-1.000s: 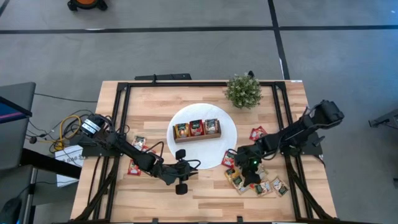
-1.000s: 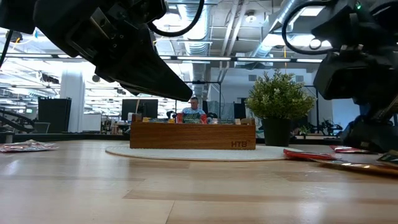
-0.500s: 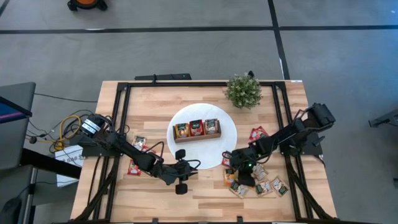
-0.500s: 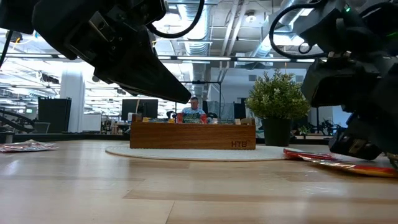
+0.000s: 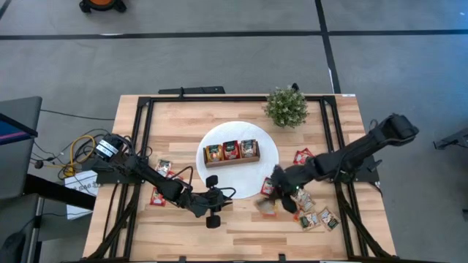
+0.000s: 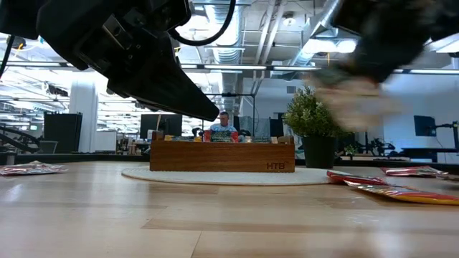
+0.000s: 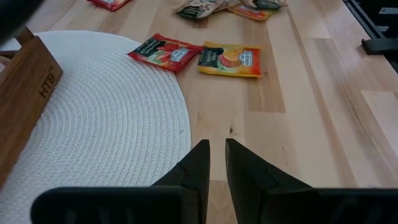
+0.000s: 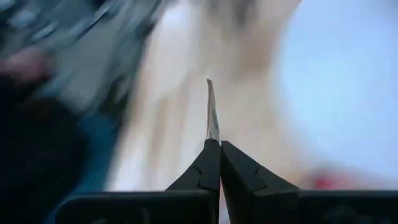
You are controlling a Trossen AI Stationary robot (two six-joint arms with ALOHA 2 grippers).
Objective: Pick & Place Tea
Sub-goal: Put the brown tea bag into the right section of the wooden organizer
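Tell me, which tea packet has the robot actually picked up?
The thin sachet clamped edge-on in the right gripper, lifted near the white mat. The other packets lie flat on the table or stand in the wooden box.

The right wrist view is smeared by motion: only the right gripper (image 8: 214, 163) and the thin edge of a tea sachet (image 8: 212, 118) pinched in it read clearly. In the low view, upper right, that arm is a blur. Sachet printing is too small to read.
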